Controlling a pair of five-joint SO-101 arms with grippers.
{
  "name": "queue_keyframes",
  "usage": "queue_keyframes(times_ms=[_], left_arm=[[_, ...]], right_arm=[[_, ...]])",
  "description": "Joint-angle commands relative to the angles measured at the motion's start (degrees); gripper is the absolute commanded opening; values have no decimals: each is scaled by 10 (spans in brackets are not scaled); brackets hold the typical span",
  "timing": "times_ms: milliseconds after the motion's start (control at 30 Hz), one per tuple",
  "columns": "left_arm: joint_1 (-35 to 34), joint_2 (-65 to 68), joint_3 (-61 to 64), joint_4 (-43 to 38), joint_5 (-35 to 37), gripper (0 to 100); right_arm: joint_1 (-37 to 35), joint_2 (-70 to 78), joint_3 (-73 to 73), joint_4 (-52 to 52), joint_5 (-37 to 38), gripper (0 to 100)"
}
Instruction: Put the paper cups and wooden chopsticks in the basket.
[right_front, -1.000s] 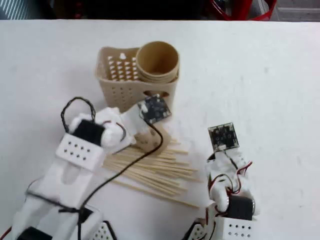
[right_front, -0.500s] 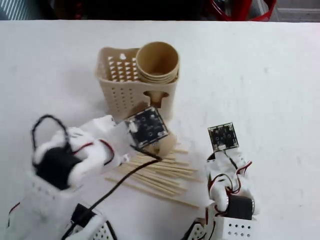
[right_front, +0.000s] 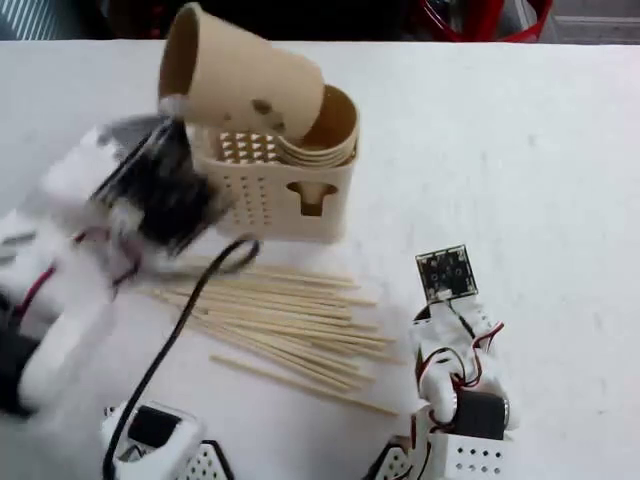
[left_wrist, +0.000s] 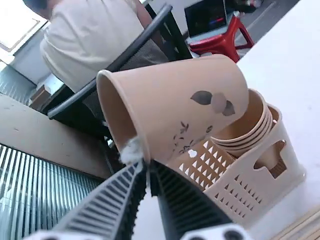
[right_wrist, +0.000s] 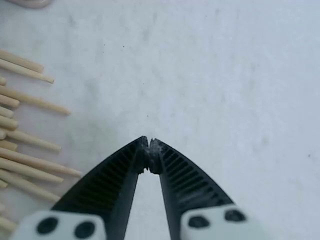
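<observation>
A cup (right_front: 240, 85) was held tipped on its side above the basket (right_front: 270, 195), its rim pinched between the fingers of the left gripper (left_wrist: 146, 172), which were closed down to the thickness of the paper wall. The cup's mouth was turned toward 10 o'clock and its base toward 4 o'clock, over a stack (right_front: 328, 135) of cups already nested in the 3 o'clock end of the basket; whether the base touched the stack could not be told. The basket was set at 11 o'clock from the centre of the table (right_front: 560, 150). The chopsticks (right_front: 285, 320) were spread in a loose heap on the table at 6 o'clock from the basket, just beside it. The right arm (right_front: 455, 370) was seen at 3 o'clock from the heap, and the right gripper (right_wrist: 149, 149) was closed tip to tip on nothing, low over bare table near the chopstick ends
</observation>
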Motion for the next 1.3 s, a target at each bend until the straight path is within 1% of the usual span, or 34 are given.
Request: queue_keyframes(times_ms=[0,100,200,333,467,533,633,800,1000,1267], left_arm=[[-7,79,-61,-17,-9,20],[-5,136,-130,6,-13,20],[13,196,-202,38,-18,20],[34,285,-283,86,-62,20],[29,368,-363,133,-74,20],[24,396,-404,155,-76,21],[13,420,-455,178,-98,21],[4,421,-464,181,-132,21],[6,425,-464,180,-147,21],[1,426,-464,178,-209,20]], right_arm=[[-4,-6,-3,-17,4,21],[-4,-6,-3,-17,4,21],[-4,-6,-3,-17,4,21],[-4,-6,-3,-17,4,21],[-4,-6,-3,-17,4,21],[-4,-6,-3,-17,4,21],[-4,-6,-3,-17,4,21],[-4,-6,-3,-17,4,21],[-4,-6,-3,-17,4,21],[-4,-6,-3,-17,4,21]])
